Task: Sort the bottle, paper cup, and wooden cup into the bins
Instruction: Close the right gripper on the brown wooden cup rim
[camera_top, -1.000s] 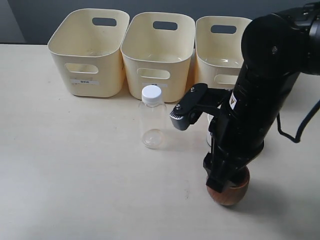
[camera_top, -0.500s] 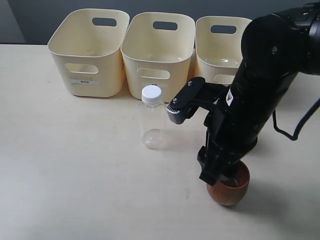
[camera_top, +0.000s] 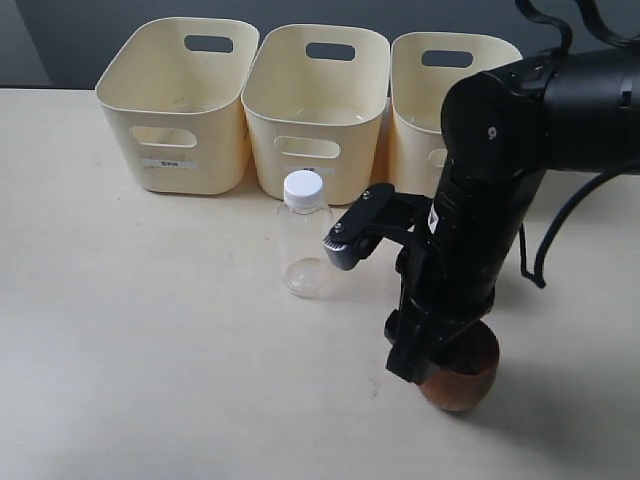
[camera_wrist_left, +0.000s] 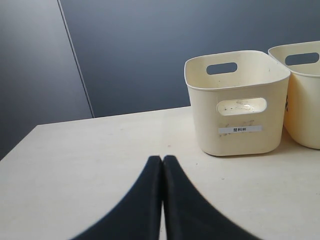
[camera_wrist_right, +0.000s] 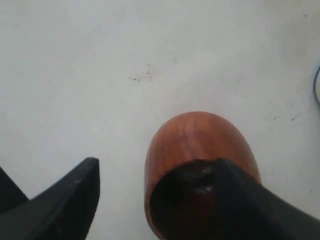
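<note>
While the table (camera_top: 150, 380) fills the exterior view, the right arm (camera_top: 500, 180) leans down toward five o'clock. Three bins (camera_top: 316, 110) stand side by side along the twelve o'clock edge. The bottle (camera_top: 303, 240) stands upright and capped at centre, just in front of the middle bin. The wooden cup (camera_top: 465, 385) sits upright at five o'clock, under the arm. The right gripper (camera_wrist_right: 156, 170) is spread, one finger inside the cup's mouth, the other outside, clear of its wall. The left gripper (camera_wrist_left: 162, 160) is pressed together above the table.
</note>
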